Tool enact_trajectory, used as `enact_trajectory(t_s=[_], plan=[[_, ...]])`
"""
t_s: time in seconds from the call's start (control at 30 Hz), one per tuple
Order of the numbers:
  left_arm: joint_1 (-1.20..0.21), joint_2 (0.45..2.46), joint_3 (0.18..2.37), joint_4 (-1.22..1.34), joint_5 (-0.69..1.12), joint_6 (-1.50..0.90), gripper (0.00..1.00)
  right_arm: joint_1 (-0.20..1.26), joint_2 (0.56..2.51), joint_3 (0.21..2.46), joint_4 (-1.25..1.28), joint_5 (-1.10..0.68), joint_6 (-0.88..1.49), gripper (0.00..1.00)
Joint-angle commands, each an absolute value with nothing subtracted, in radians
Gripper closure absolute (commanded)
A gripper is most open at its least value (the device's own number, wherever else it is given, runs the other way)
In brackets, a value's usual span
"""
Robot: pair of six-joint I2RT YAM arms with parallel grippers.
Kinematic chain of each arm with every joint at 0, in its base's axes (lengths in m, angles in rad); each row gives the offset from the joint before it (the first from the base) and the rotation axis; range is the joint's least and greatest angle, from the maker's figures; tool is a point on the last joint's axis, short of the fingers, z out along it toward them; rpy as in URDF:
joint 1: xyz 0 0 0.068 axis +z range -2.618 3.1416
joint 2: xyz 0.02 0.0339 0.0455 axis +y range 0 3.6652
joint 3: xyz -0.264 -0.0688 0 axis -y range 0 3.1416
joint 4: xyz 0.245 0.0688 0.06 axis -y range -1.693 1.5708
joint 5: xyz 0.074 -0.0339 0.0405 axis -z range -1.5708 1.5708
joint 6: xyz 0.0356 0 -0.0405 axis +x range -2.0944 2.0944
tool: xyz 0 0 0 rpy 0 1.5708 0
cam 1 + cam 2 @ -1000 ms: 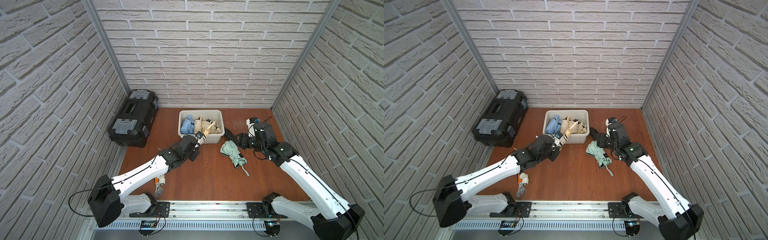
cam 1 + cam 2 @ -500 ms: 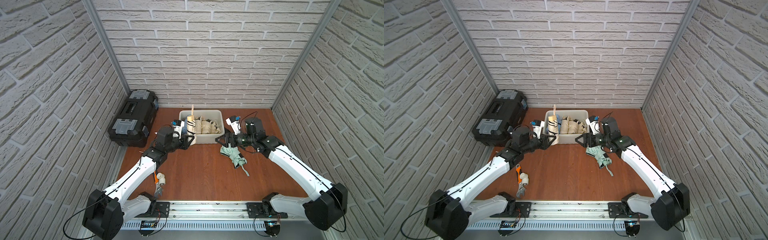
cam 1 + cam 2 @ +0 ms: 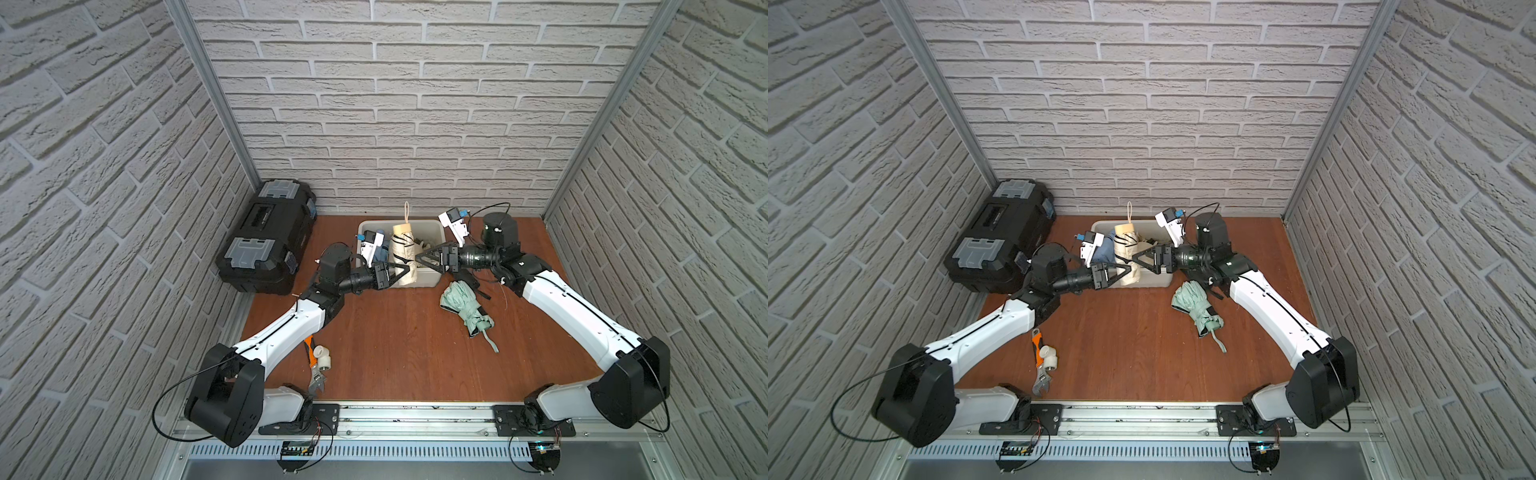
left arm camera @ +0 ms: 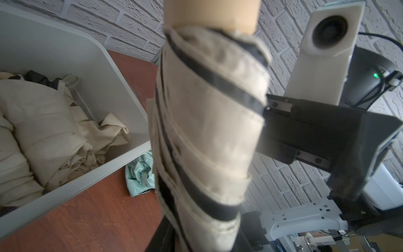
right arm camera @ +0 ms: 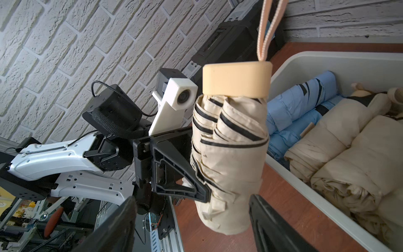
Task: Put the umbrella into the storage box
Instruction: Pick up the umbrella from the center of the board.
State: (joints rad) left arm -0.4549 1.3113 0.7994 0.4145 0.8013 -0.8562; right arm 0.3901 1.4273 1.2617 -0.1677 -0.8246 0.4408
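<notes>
A beige folded umbrella (image 3: pixel 402 249) (image 3: pixel 1126 249) with black trim stands upright, handle and strap up, just in front of the off-white storage box (image 3: pixel 429 278) (image 3: pixel 1158 281). My left gripper (image 3: pixel 406 271) (image 4: pixel 196 236) is shut on its lower half (image 4: pixel 207 120). My right gripper (image 3: pixel 419 257) (image 5: pixel 192 200) is open, its fingers (image 5: pixel 268 220) on either side of the umbrella's upper half without touching it. The box (image 5: pixel 283 167) holds blue (image 5: pixel 301 104) and beige folded umbrellas.
A mint-green folded umbrella (image 3: pixel 465 305) (image 3: pixel 1196 307) lies on the wooden table right of the box, below the right arm. A black toolbox (image 3: pixel 266 237) stands at the back left. An orange-handled wrench and white pipe fitting (image 3: pixel 321 362) lie near the front left.
The left gripper has turned the beige umbrella upright and carried it right along the box front. The right gripper has swung left to it and opened wide.
</notes>
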Motion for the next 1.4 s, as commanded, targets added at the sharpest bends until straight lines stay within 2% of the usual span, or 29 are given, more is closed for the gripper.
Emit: enact_trajectory(t_s=[0.0, 0.2, 0.67, 0.9, 1.03, 1.17, 1.23, 1.37], plan=[[-0.467, 1.313, 0.849, 0.602, 0.890, -0.887, 0.77, 0.392, 1.439, 1.309, -0.132, -0.844, 0.437, 0.18], [-0.475, 1.337, 0.851, 0.673, 0.899, -0.925, 0.77, 0.378, 1.451, 1.331, -0.179, -0.772, 0.424, 0.19], [-0.492, 1.396, 0.891, 0.737, 0.954, -0.963, 0.77, 0.361, 1.520, 1.359, -0.112, -0.824, 0.514, 0.20], [-0.496, 1.404, 0.893, 0.756, 0.959, -0.977, 0.77, 0.362, 1.559, 1.370, 0.001, -0.914, 0.611, 0.30], [-0.496, 1.402, 0.887, 0.749, 0.953, -0.978, 0.76, 0.362, 1.568, 1.373, 0.029, -0.925, 0.627, 0.43], [-0.497, 1.386, 0.881, 0.701, 0.920, -0.947, 0.62, 0.362, 1.580, 1.377, 0.055, -0.933, 0.648, 0.56], [-0.496, 1.367, 0.873, 0.664, 0.892, -0.916, 0.45, 0.362, 1.593, 1.384, 0.069, -0.936, 0.660, 0.61], [-0.495, 1.313, 0.862, 0.546, 0.813, -0.835, 0.22, 0.364, 1.623, 1.407, 0.078, -0.930, 0.680, 0.63]])
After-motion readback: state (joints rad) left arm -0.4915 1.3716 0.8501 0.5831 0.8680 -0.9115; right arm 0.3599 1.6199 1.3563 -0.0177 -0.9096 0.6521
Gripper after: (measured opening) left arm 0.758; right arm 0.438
